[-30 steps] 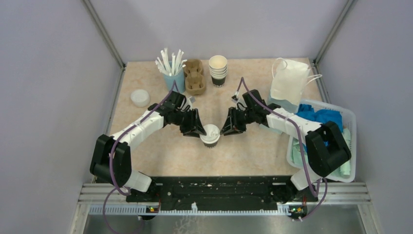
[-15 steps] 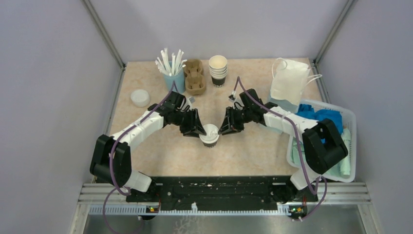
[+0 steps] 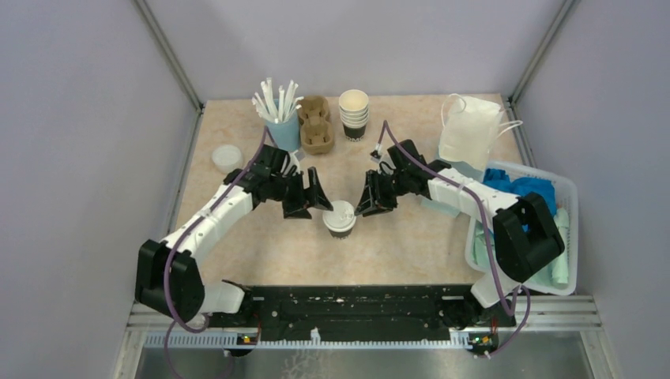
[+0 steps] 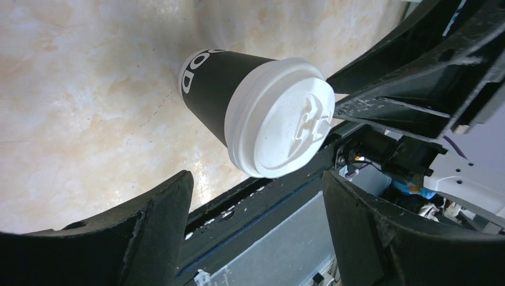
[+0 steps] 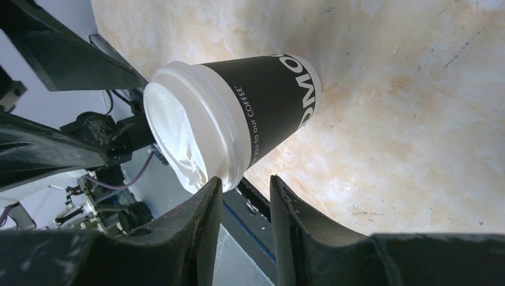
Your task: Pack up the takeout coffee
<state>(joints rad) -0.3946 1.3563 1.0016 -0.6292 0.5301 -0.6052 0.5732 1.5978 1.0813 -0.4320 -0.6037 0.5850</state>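
Mottled beige tabletop, tapered dark paper cup, round white plastic lid

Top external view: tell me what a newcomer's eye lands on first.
The white-lidded dark cup at the middle of the table, flanked by the left gripper, jaws wide, and the right gripper, jaws narrow. Next, the white straws bristling from a blue cup at the back left.
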